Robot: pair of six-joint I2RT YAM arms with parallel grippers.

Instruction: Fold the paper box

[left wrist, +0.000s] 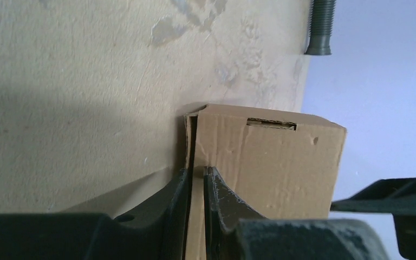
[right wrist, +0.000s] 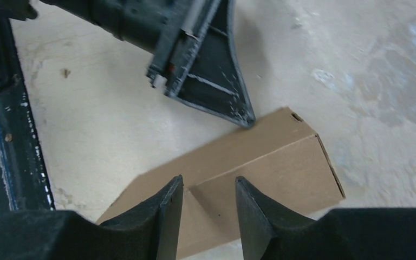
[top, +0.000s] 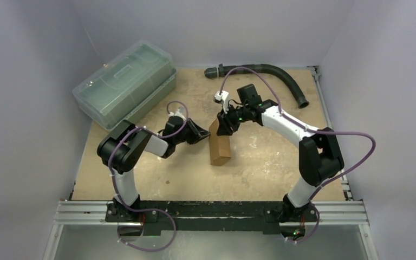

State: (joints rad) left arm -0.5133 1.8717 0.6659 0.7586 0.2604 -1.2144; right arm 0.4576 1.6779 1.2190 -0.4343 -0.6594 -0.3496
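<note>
The paper box [top: 220, 145] lies on the table [top: 157, 179] at the centre of the overhead view, already raised into a carton. At the bottom centre of the left wrist view, the left gripper [left wrist: 195, 187] is clenched on a thin cardboard wall at the box's left edge. The right gripper [right wrist: 208, 195] is held over the top face with its jaws apart. Whether anything is pinched there cannot be told.

Hazards:
- The pinched wall may be torn or creased if the arms are drawn apart.
- The hollow carton may be crushed or pushed sideways if the right jaws are pressed down.
- The closely spaced grippers may collide.

Both wrist views cut off the lower part of the box, so the flaps there are not shown. It is hard to make out whether a tab is seated in the slot [left wrist: 271, 124].
</note>
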